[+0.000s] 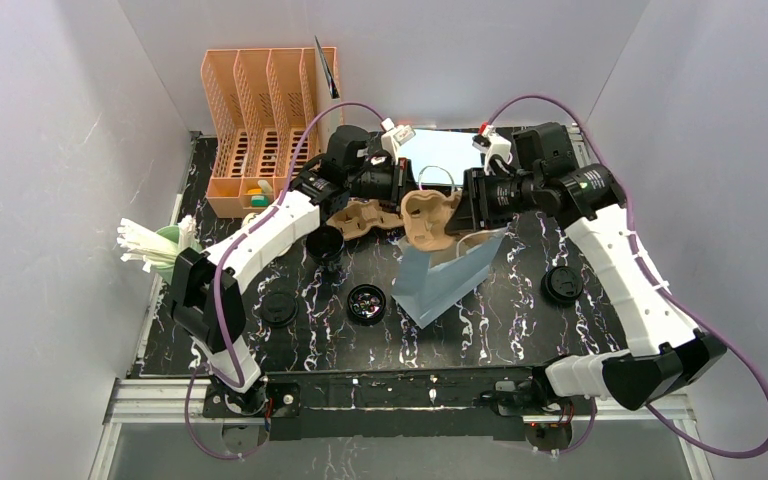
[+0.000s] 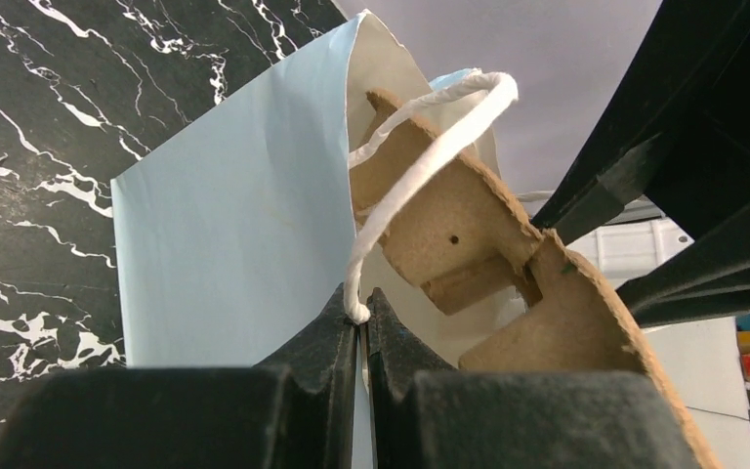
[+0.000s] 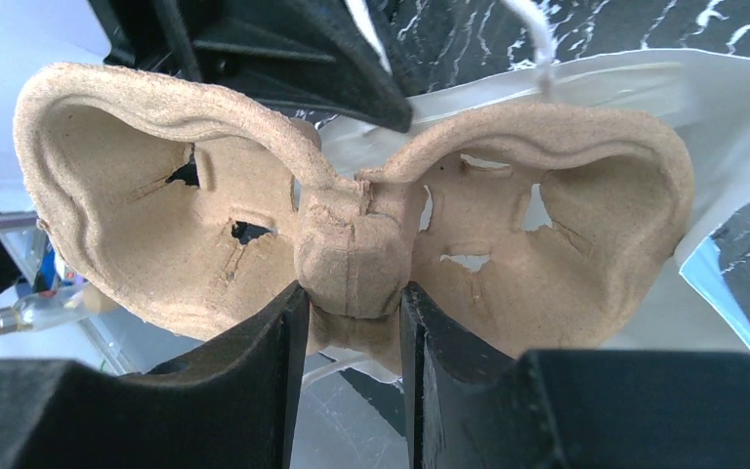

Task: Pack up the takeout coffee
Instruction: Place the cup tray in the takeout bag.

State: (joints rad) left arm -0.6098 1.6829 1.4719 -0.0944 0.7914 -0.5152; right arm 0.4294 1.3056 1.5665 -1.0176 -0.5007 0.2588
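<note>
- Two loose black lids lie flat on the table (image 1: pixel 505 330), either side of the blue bag (image 1: pixel 445 285).
- The open cup (image 1: pixel 366 303) sits mouth-up just beside the bag.
- The left gripper (image 2: pixel 361 327) has its jaws pinching the white handle (image 2: pixel 430 147).
- The right gripper (image 3: pixel 352 308) clamps the centre ridge of the pulp carrier (image 3: pixel 156 195), which stands on edge in the bag's mouth.

An orange rack (image 1: pixel 260 110) fills the marbled table's (image 1: pixel 520 330) far left corner; a black lid (image 1: pixel 562 285) lies near the right edge.
</note>
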